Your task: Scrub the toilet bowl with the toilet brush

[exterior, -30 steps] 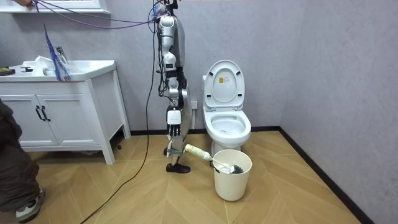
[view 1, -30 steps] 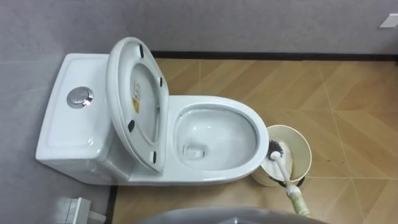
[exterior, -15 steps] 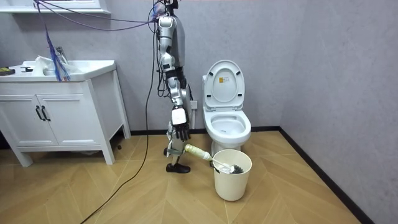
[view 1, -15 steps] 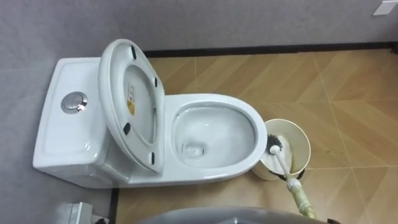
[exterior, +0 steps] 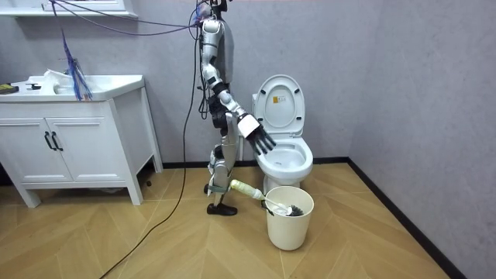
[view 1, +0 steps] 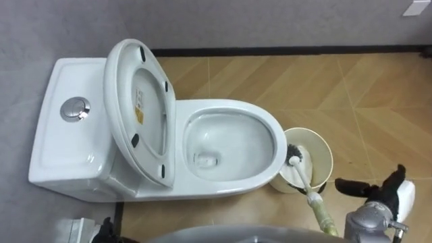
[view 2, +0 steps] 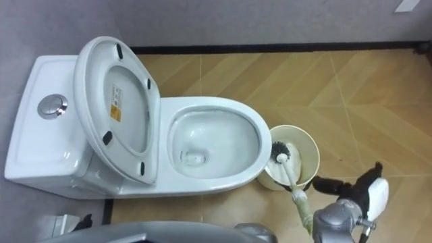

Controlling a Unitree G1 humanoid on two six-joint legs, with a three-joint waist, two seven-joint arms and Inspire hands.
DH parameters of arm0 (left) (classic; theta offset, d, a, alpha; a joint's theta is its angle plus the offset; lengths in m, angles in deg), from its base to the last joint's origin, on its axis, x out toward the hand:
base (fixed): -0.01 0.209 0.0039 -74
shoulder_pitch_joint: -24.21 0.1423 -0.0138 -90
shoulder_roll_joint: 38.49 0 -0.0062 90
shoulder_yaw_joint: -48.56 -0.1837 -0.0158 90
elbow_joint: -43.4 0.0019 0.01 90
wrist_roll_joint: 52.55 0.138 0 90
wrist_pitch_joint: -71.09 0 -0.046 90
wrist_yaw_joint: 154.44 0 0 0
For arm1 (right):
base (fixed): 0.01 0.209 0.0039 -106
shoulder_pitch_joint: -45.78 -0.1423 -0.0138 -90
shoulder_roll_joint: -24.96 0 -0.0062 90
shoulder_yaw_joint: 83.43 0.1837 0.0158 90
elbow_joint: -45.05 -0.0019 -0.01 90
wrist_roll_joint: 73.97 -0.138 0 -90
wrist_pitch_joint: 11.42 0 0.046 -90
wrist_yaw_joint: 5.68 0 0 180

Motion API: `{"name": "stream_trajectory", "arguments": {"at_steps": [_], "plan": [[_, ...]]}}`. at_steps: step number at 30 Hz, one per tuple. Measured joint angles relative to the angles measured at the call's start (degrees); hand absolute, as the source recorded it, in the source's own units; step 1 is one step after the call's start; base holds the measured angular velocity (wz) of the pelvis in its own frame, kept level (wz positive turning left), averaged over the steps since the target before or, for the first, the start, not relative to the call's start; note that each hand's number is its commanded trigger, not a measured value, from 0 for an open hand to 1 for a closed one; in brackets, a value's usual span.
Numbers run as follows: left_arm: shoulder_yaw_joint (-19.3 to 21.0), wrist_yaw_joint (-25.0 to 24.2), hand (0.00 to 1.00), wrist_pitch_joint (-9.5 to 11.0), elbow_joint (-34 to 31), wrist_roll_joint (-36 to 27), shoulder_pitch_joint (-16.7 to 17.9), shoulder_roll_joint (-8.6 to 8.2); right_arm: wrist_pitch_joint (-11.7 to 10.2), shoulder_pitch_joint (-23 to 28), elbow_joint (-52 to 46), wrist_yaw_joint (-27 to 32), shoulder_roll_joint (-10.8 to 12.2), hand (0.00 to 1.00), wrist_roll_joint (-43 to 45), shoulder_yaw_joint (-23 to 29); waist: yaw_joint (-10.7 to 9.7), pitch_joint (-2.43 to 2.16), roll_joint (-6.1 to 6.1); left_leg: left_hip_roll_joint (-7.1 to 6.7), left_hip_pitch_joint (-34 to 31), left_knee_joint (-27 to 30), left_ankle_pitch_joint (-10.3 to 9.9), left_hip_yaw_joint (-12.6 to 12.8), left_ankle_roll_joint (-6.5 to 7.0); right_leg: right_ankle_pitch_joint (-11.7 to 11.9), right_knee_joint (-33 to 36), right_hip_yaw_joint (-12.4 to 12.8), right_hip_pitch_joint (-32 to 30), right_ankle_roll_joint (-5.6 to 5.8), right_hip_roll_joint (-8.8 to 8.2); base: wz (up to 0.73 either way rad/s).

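**Zero strokes on the board: brush in the bin, right hand empty**

Zero scrubbing so far, by the look of it. The white ceramic toilet is ready. Its oval white lid and seat are tipped up against the tank. The bowl is wide open, with a little water low down and nothing else in it.

The task's thing is the toilet brush with dark bristles, white shaft and pale yellow-green grip. It sits head-down in the round cream plastic bin on the wooden floor, just beside the toilet's front. Its grip leans out over the rim towards the robot. The bin also looks to hold something white beside the brush.

Now the right hand: it shows at lower right with dark fingers straight and spread, holding nothing. It is near the grip but clear of it. In the room view the robot stands upright beside the toilet, with that arm held out at about seat height.

A dark tip at the lower left edge is probably the left hand, but I cannot tell whether it is clenched or loose.

The whole job is left, I'd judge: take the grip, lift the brush out, work it round the bowl, then drop it back in the bin.
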Motion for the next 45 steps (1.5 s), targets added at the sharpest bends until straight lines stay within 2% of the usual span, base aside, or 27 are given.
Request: {"name": "stream_trajectory", "arguments": {"at_steps": [1, 4, 9, 14, 17, 18, 20, 23, 26, 27, 28, 29, 32, 36, 39, 42, 45], "plan": [[0.0, 0.0, 0.0, 0.9, 0.0, -0.2, -0.2, 0.14, -1.4, -0.1, -0.1, 0.7, 0.0, 0.0, 1.3, -1.0, 0.0, 0.06, -0.11, 0.13, -0.2, 0.0, 0.0, -0.1, 0.0, 0.2, -0.1, -0.2, 0.0, -0.1, 0.1, 0.05], [-0.5, 0.0, 0.0, 2.9, 0.0, -1.1, -0.3, 0.14, -3.0, -0.3, 0.1, 1.3, -0.1, 0.0, 2.0, -3.9, 0.2, 0.03, -0.32, 0.22, -0.1, 0.0, 0.0, -0.2, 0.0, 0.3, -0.1, -0.5, 0.2, -0.13, 0.13, 0.05], [-1.9, 0.1, 0.0, 3.8, 0.1, -3.8, -0.6, 0.44, -3.4, -1.9, 3.0, 1.4, -0.2, 0.0, 0.9, -5.6, 0.0, 0.12, -0.3, 0.12, -1.0, 0.0, 0.0, -1.1, 0.0, 0.3, -0.1, -1.4, -0.2, -0.13, -0.12, 0.08], [-2.2, 0.1, 0.0, 3.8, 0.3, -4.3, -2.1, 0.89, -3.6, -5.1, 5.7, 1.9, -0.3, 0.0, -0.9, -5.8, 0.3, 0.23, -0.19, 0.15, -4.6, 1.0, 0.0, -1.4, 0.01, 0.8, 0.7, -2.3, -3.5, -0.19, -0.36, 0.1], [-2.6, 0.0, 0.0, 3.8, 0.3, -4.6, -3.9, 1.31, -3.9, -7.6, 10.0, 2.0, -0.7, 0.0, -5.3, -6.8, 0.7, 0.31, -0.08, 0.26, -7.0, 1.7, 0.0, -1.9, 0.05, 1.4, 1.0, -2.9, -5.3, -0.31, -0.45, 0.14], [-2.6, 0.0, 0.0, 3.8, 0.3, -4.6, -4.8, 1.35, -4.0, -8.4, 11.3, 2.1, -0.8, 0.0, -6.9, -7.2, 1.4, 0.47, 0.03, 0.27, -8.2, 2.7, 0.0, -2.1, 0.06, 1.6, 1.0, -3.3, -6.0, -0.38, -0.57, 0.1], [-2.7, 0.0, 0.0, 3.9, 0.2, -4.6, -6.4, 1.34, -4.2, -9.3, 13.7, 2.1, -1.2, 0.0, -7.8, -7.2, 1.5, 0.64, 0.24, 0.16, -10.4, 4.3, 0.0, -3.2, 0.06, 1.7, 1.9, -4.0, -7.6, -0.42, -0.99, 0.18], [-2.8, 0.1, 0.0, 5.1, 0.1, -4.6, -9.0, 1.41, -4.8, -11.2, 16.1, 1.8, -1.6, 0.0, -9.7, -7.7, 1.7, 0.88, 0.5, -0.03, -15.4, 7.1, 0.0, -4.3, 0.09, 1.7, 4.2, -4.7, -12.0, -0.46, -1.49, 0.18], [-2.9, 0.3, 0.0, 5.5, 0.1, -4.6, -12.0, 1.44, -5.3, -13.9, 20.2, 1.7, -1.9, 0.0, -10.9, -8.4, 1.7, 1.12, 0.63, -0.25, -20.2, 9.4, 0.3, -5.1, 0.52, 1.7, 6.2, -5.1, -16.0, -0.67, -2.07, 0.17], [-3.2, 0.6, 0.0, 5.5, 0.1, -5.0, -13.3, 1.42, -5.2, -15.3, 21.9, 1.6, -1.9, 0.0, -11.9, -8.3, 1.6, 1.4, 0.57, -0.4, -21.4, 9.8, 0.5, -5.2, 0.93, 1.8, 7.0, -5.4, -17.3, -0.74, -2.29, 0.14], [-3.9, 0.9, 0.0, 5.7, 0.1, -5.5, -14.6, 1.46, -5.2, -16.7, 23.3, 1.6, -1.9, 0.0, -12.3, -8.3, 1.6, 1.78, 0.47, -0.53, -22.8, 10.5, 0.7, -5.2, 1.14, 1.7, 7.9, -5.6, -18.7, -0.84, -2.64, 0.12], [-4.8, 1.2, 0.0, 5.7, 0.1, -6.0, -15.3, 1.49, -5.2, -17.4, 23.7, 1.5, -2.0, 0.0, -12.6, -8.4, 1.6, 1.94, 0.46, -0.58, -23.6, 11.1, 0.7, -5.3, 1.18, 1.6, 8.3, -5.7, -19.4, -0.92, -2.9, 0.12], [-8.1, 1.5, 0.0, 5.8, 0.0, -6.4, -18.6, 1.35, -5.2, -20.7, 25.6, 1.3, -2.5, 0.0, -15.2, -9.4, 2.0, 2.06, 0.57, -0.93, -28.6, 13.8, 0.9, -5.9, 1.59, 1.5, 11.1, -5.9, -24.4, -1.11, -3.89, 0.11], [-10.1, 3.5, 0.0, 6.1, -3.6, -6.5, -20.8, 1.07, -5.1, -23.5, 27.3, 1.3, -3.4, 0.0, -16.4, -10.7, 2.2, 2.31, 0.75, -1.36, -34.6, 17.3, 0.7, -6.0, 2.01, 0.9, 15.6, -5.7, -30.7, -1.42, -5.08, 0.05], [-10.3, 4.6, 0.0, 6.2, -4.1, -6.6, -22.5, 0.21, -5.1, -23.7, 27.7, 1.4, -5.0, 0.0, -16.5, -11.2, 2.7, 2.56, 0.83, -1.88, -38.1, 20.4, 0.2, -6.0, 2.52, -0.6, 20.1, -5.5, -34.7, -1.43, -6.07, 0.1], [-12.3, 5.6, 0.0, 6.3, -6.0, -6.6, -22.8, -0.07, -5.0, -23.8, 27.7, 1.4, -6.9, 0.0, -18.2, -12.8, 3.2, 2.68, 0.86, -1.86, -42.6, 25.5, -1.7, -6.0, 2.58, -2.3, 25.0, -4.8, -39.1, -1.54, -6.4, 0.02], [-13.8, 6.0, 0.0, 6.4, -6.7, -6.6, -23.3, -0.1, -5.0, -24.2, 27.6, 1.2, -7.6, 0.0, -19.1, -13.4, 2.8, 2.93, 0.73, -1.34, -47.0, 31.2, -3.9, -6.3, 2.73, -4.3, 30.3, -5.1, -43.0, -1.93, -7.21, 0.05]]}}
